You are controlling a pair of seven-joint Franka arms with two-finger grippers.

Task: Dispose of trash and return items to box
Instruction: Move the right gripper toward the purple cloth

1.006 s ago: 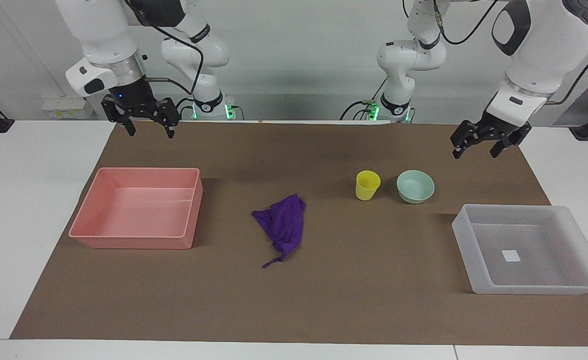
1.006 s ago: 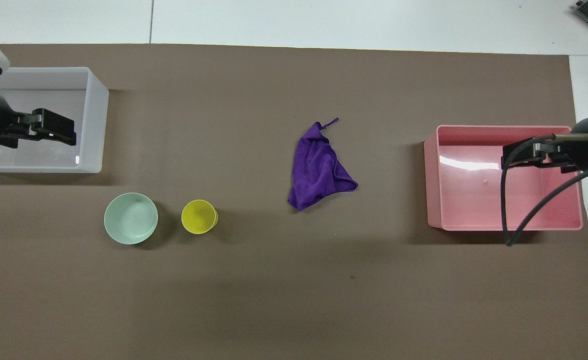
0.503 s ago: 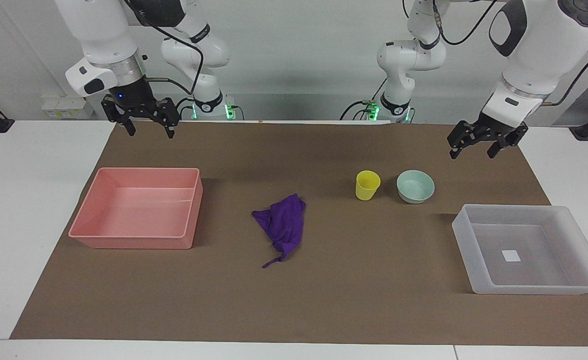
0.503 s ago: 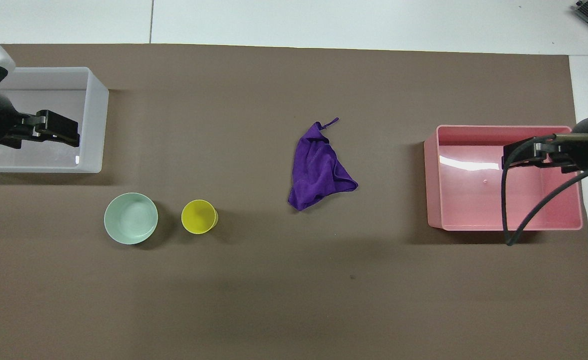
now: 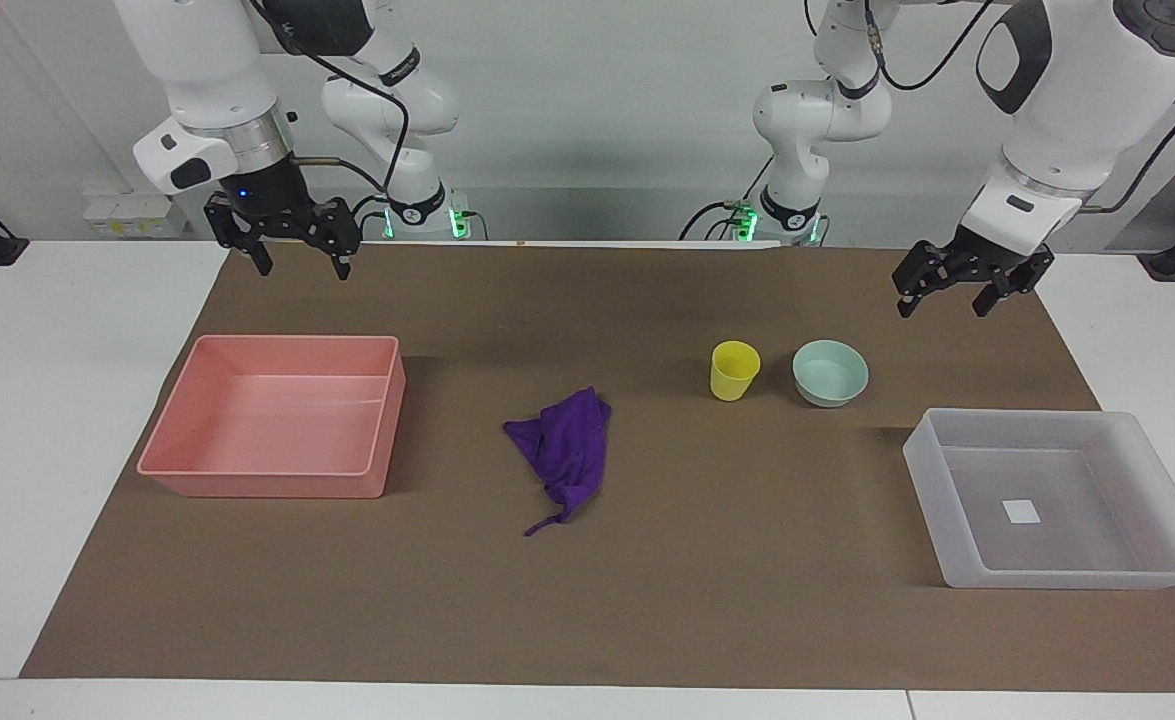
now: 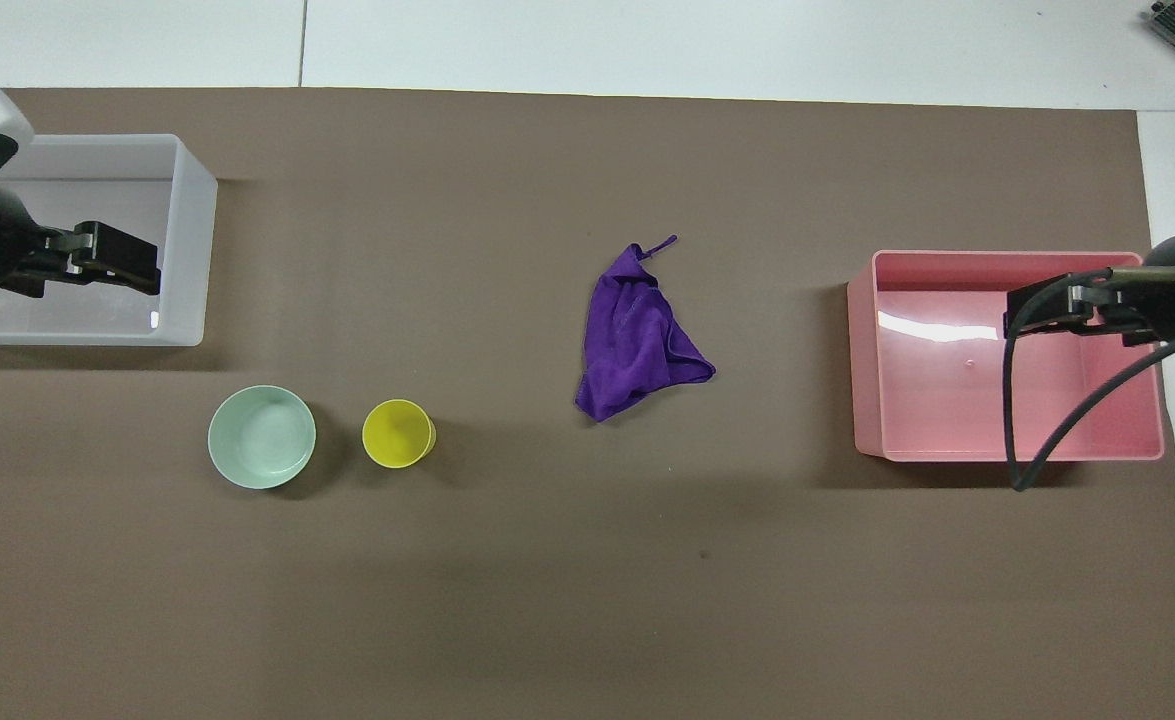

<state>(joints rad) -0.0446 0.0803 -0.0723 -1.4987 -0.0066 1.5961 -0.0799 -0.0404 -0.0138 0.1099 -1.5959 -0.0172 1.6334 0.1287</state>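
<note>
The purple rag (image 5: 565, 445) lies crumpled in the middle of the brown mat, its stringy tail pointing away from the robots; it also shows in the overhead view (image 6: 637, 345). The yellow cup (image 5: 734, 370) stands upright beside the mint-green bowl (image 5: 830, 372), toward the left arm's end. The translucent box (image 5: 1037, 418) is empty, with a white sticker on its bottom. My left gripper (image 5: 944, 305) is open and empty, up in the air near the bowl and box. My right gripper (image 5: 305, 270) is open and empty, up in the air by the pink tub.
An empty pink tub (image 5: 277, 488) sits at the right arm's end of the mat. In the overhead view the left gripper (image 6: 137, 275) overlaps the box (image 6: 192, 240) and the right gripper (image 6: 1032, 305) overlaps the pink tub (image 6: 862, 360).
My left gripper has drifted slightly toward the middle of the table. My right gripper has barely moved. The rag, cup, bowl and both tubs have not moved.
</note>
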